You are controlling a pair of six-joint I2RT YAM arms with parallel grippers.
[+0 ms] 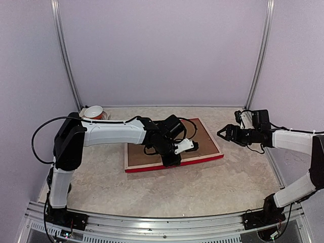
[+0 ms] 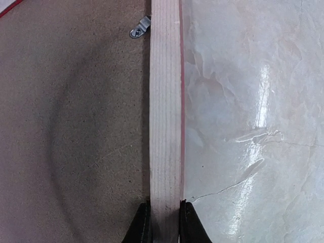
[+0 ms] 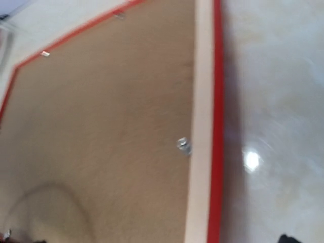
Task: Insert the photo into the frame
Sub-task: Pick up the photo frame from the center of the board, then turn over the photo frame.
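The frame (image 1: 213, 142) lies face down in the middle of the table, its pale wood back up and a red edge showing along the front. The brown backing board (image 1: 203, 137) sits inside it. My left gripper (image 1: 172, 160) is shut across the frame's near rail (image 2: 165, 101), one black finger (image 2: 141, 225) on the board side and the other on the table side. My right gripper (image 1: 221, 133) hangs open just off the frame's right rail (image 3: 202, 126), holding nothing. The photo is hidden from every view.
Small metal clips (image 2: 140, 28) (image 3: 184, 145) sit at the inner edge of the rail, over the backing board (image 3: 101, 126). A white bowl-like object (image 1: 94, 112) stands at the back left corner. Lilac walls and metal posts (image 1: 67, 61) close in the marble-patterned table (image 1: 202, 192).
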